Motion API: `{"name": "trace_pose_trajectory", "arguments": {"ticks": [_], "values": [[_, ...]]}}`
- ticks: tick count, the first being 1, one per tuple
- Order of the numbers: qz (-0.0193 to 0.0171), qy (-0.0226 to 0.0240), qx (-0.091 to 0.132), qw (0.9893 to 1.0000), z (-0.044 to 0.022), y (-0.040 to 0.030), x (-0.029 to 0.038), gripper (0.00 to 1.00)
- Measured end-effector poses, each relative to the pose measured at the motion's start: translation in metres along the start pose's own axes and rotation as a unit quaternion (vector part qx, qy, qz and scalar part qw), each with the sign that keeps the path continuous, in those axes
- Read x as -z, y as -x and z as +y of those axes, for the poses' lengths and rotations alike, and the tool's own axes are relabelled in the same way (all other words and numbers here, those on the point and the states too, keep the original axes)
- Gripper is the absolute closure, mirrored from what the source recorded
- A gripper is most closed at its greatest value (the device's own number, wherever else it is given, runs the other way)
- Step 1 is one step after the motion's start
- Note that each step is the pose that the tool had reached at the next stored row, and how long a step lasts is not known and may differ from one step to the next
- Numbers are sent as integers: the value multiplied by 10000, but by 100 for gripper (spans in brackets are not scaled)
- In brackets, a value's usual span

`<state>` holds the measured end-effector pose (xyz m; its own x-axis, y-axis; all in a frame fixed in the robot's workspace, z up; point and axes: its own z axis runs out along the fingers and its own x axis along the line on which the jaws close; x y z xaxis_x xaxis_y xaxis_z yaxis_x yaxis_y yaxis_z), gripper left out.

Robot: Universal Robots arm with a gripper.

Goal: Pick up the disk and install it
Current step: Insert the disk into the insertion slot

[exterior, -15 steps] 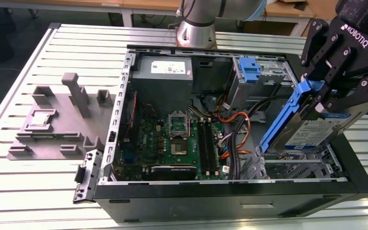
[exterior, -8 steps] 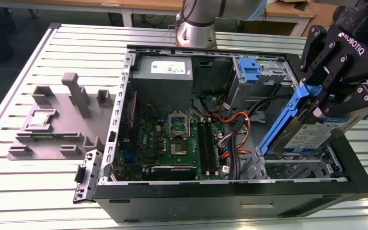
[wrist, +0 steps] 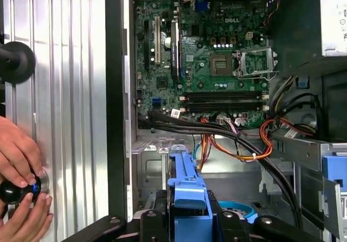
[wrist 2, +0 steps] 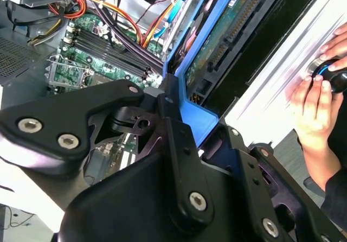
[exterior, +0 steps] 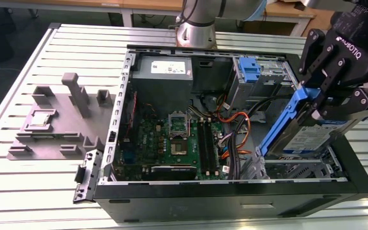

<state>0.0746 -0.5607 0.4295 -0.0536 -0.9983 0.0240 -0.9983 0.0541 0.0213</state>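
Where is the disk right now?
The disk is held tilted in the gripper on the exterior view's right, over the right end of the open computer case, next to the orange cables.

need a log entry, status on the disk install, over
Tool shut on disk. Disk tilted above open case, not seated. Cables close by inside case.

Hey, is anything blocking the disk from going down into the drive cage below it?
Nothing visible does. The gripper holds the disk tilted just above the metal drive cage. The black and orange cables run close beside it, on the exterior view's left.
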Motion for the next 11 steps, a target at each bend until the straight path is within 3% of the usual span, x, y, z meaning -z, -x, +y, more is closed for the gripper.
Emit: {"name": "trace_pose_trajectory", "arguments": {"ticks": [11], "values": [[-2, 2, -70, 10000, -1, -2, -25, 63]]}}
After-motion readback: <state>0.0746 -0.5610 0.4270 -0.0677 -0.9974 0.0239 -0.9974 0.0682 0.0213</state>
